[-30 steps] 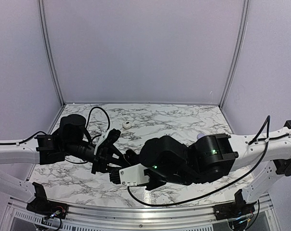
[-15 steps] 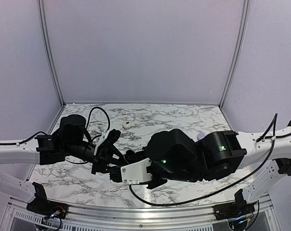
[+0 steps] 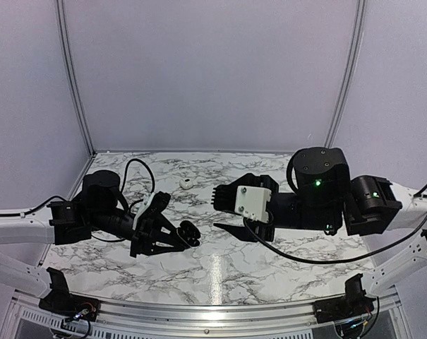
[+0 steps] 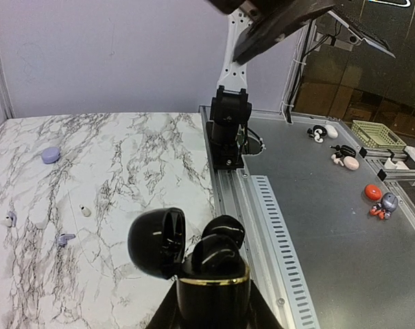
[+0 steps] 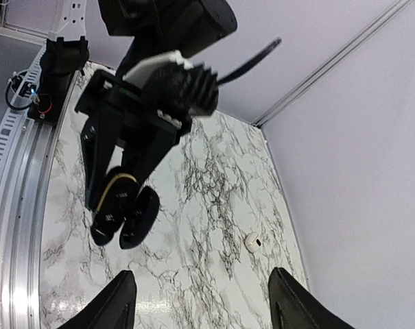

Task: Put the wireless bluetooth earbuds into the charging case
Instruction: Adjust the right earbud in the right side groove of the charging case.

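Black open plastic case (image 4: 212, 295) is sitting pinched in left fingers (image 5: 99, 161); spread, empty right fingers (image 5: 116, 301) are probably fetching tiny white bud (image 3: 187, 183) next.

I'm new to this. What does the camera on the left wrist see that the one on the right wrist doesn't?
Only the left wrist view: a lilac case and a lilac bud on the marble, plus the right arm's base.

Only the right wrist view: the left arm's base and the left arm seen from outside.

Both: the marble table, the open black case gripped by the left gripper, and the right gripper, open and empty.
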{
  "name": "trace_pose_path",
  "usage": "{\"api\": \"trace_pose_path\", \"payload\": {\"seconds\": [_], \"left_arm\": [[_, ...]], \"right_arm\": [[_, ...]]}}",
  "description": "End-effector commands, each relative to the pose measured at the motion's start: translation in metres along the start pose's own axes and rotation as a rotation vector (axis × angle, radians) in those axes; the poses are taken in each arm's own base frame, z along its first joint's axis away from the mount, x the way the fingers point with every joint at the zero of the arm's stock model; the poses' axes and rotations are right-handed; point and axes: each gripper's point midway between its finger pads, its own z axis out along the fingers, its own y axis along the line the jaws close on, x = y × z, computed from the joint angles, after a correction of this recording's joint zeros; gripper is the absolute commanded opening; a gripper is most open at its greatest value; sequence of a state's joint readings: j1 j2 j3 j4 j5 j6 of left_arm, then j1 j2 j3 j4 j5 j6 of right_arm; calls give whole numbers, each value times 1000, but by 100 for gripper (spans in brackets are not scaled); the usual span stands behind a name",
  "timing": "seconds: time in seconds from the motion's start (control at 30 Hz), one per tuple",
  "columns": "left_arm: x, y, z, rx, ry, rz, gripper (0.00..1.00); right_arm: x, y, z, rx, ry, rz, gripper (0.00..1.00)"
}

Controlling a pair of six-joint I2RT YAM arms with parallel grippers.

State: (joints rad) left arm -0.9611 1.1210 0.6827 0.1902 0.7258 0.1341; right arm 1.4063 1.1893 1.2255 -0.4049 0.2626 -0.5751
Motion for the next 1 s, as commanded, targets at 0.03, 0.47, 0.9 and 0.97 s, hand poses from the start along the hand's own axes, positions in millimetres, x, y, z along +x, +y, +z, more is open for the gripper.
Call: {"api": "trace_pose_path", "payload": {"seconds": [0.03, 0.47, 0.9, 0.97], "left_arm": [[-27, -11, -13, 5, -105, 120, 0], [-42, -18, -17, 32, -161, 131, 0], [-41, -18, -16, 37, -165, 122, 0], [-41, -17, -17, 32, -167, 125, 0]], "right_arm": [[6, -2, 3, -87, -91, 145, 71], [-4, 25, 22, -257, -161, 175, 86], [-8, 15, 39, -207, -169, 189, 89], [-10, 13, 40, -196, -175, 193, 90]]}}
